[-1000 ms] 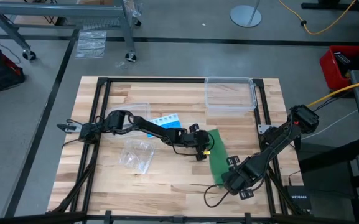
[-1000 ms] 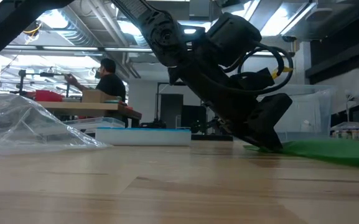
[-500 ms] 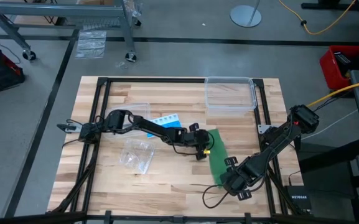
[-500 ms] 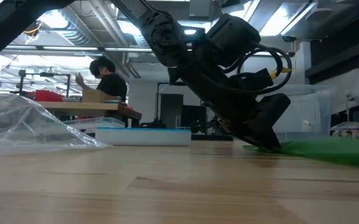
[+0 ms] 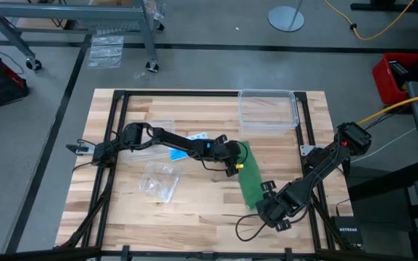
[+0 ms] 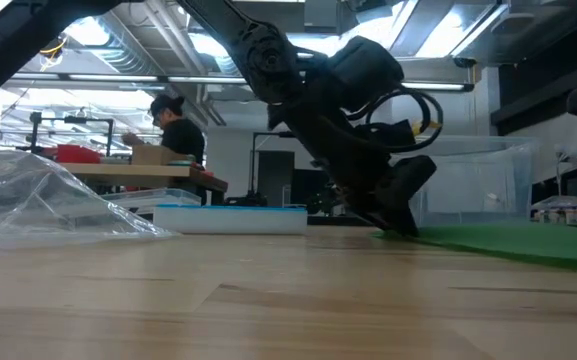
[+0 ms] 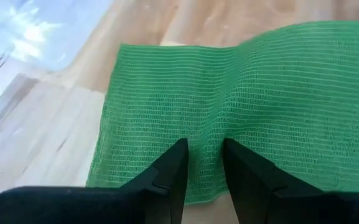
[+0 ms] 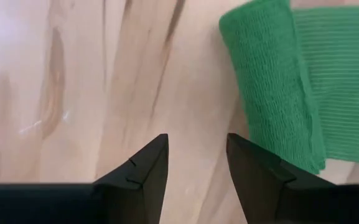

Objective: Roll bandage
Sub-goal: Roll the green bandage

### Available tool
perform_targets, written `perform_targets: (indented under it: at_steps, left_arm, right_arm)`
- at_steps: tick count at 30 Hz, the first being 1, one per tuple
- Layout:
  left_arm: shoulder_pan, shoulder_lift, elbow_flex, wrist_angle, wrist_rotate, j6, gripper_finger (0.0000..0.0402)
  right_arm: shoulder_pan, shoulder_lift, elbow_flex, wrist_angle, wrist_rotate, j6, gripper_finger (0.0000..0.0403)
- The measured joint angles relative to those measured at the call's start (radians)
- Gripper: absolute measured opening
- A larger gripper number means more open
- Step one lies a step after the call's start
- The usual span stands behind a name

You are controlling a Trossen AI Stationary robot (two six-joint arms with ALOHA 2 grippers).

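Left gripper (image 5: 236, 161) shifted, ribbed green bandage (image 5: 248, 181)

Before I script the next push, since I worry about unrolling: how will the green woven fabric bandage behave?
The green woven fabric bandage is probably floppy: it ripples at the left fingers. Likely light. Its rolled end looks loose and may unroll if nudged.
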Motion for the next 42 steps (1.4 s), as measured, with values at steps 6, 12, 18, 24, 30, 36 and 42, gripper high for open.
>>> perform_targets:
  at_steps: [6, 12, 18, 24, 30, 36, 42]
  left_arm:
    - [0.003, -0.005, 0.004, -0.077, -0.005, -0.032, 0.0095]
    - [0.001, -0.005, 0.004, -0.08, -0.006, -0.032, 0.0095]
    - [0.0, -0.005, 0.004, -0.08, -0.005, -0.034, 0.0095]
    - [-0.001, -0.005, 0.003, -0.08, -0.003, -0.034, 0.0095]
    - [-0.003, -0.005, 0.003, -0.08, -0.001, -0.034, 0.0095]
    - [-0.003, -0.005, 0.003, -0.08, 0.0, -0.034, 0.0095]
    - [-0.004, -0.005, 0.003, -0.08, 0.0, -0.034, 0.0095]
  right_arm:
    - [0.0, 0.0, 0.0, -0.001, 0.089, -0.007, 0.0165]
    - [0.0, 0.0, 0.0, -0.003, 0.154, -0.007, 0.0165]
    - [0.0, 0.0, 0.0, -0.005, 0.159, -0.007, 0.0165]
    - [-0.039, 0.0, 0.0, -0.004, 0.116, -0.007, 0.0165]
    - [-0.08, 0.0, 0.0, 0.0, 0.075, -0.056, 0.0154]
    - [-0.081, 0.0, 0.0, 0.001, 0.055, -0.057, 0.0086]
    - [-0.081, 0.0, 0.0, 0.0, 0.091, -0.058, 0.0017]
